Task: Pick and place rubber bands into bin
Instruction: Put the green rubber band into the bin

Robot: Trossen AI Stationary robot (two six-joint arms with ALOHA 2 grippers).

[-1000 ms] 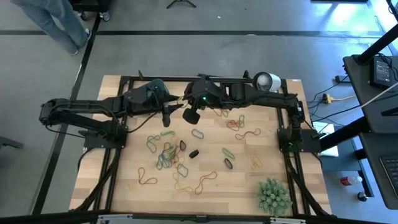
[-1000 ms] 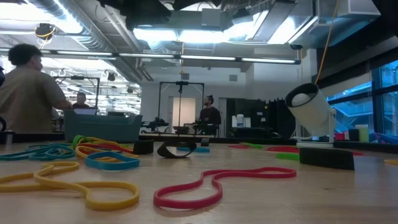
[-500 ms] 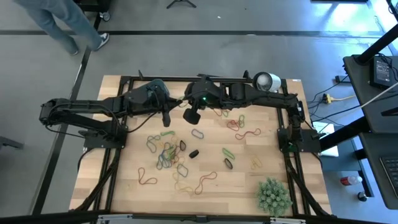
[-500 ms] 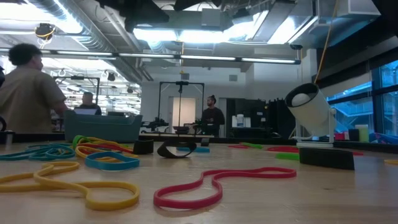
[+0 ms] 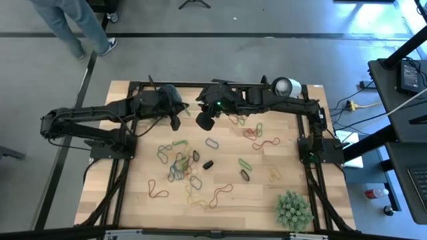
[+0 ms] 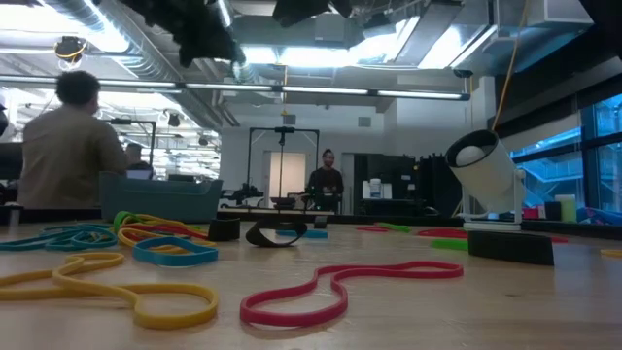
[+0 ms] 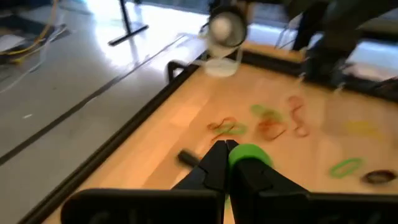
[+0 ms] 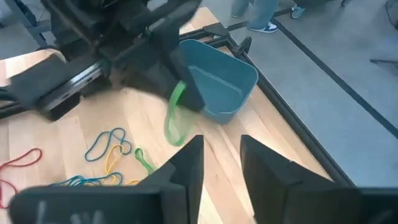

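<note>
Your left gripper is clenched on a green rubber band, which dangles just beside the bin, above the tabletop. The bin sits at the far left part of the tabletop. Your right gripper hovers close by with its fingers released, holding nothing. The other rubber bands lie scattered mid-tabletop, well apart from the bin.
</note>
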